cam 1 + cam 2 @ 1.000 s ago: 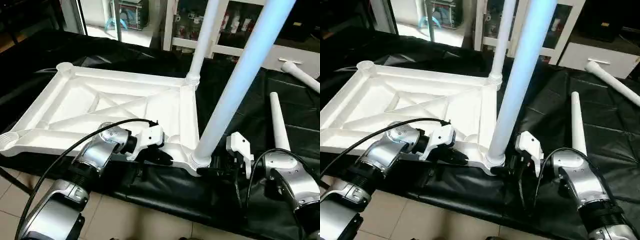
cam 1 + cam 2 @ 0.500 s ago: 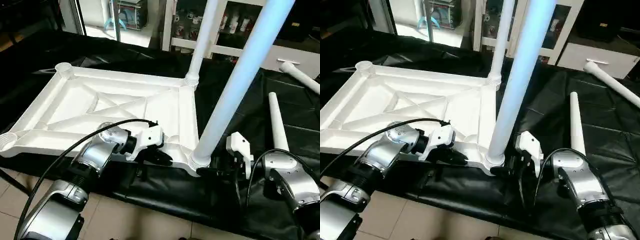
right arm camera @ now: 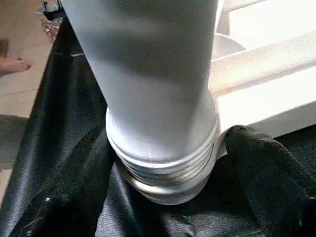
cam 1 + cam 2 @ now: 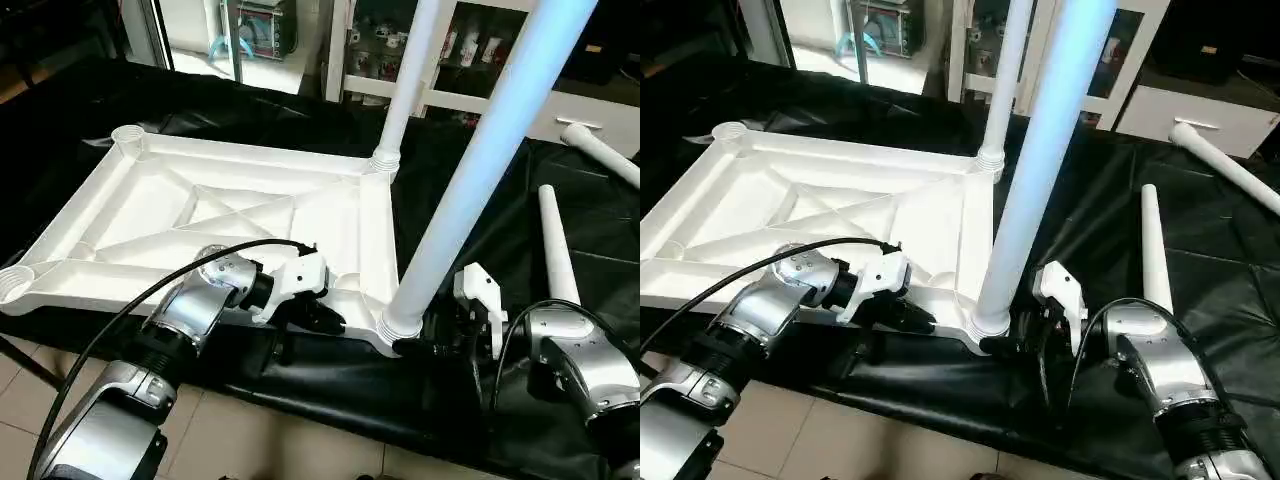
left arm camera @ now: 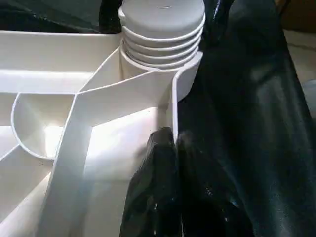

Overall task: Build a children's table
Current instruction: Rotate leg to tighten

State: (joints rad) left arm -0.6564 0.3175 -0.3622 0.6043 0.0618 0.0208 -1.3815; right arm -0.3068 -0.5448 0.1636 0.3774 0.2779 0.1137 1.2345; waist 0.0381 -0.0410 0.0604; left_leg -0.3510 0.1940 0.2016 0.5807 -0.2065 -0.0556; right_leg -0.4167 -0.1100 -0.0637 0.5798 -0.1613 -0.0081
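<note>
The white tabletop [image 4: 240,215] lies upside down on black cloth, X ribs facing up. One leg [image 4: 405,80] stands in the far right corner socket. A second leg [image 4: 470,170] rises from the near right socket, its ribbed end [image 3: 168,168] seated there. My left gripper [image 4: 318,318] is shut on the tabletop's near rim, with one finger [image 5: 153,187] against the rim wall. At the near leg's base, my right gripper [image 4: 425,345] stands open, a finger on each side of the ribbed end. The two left corner sockets [image 4: 128,135] [image 4: 15,283] hold nothing.
Two loose legs [image 4: 555,240] [image 4: 600,150] lie on the black cloth [image 4: 480,240] to the right. White shelving [image 4: 440,95] stands behind the work. Tiled floor [image 4: 230,440] shows at the near edge. A person's foot [image 3: 15,64] rests on the floor beside the cloth.
My right gripper's fingers have spread wider around the near leg's base. The left gripper and the tabletop have stayed put.
</note>
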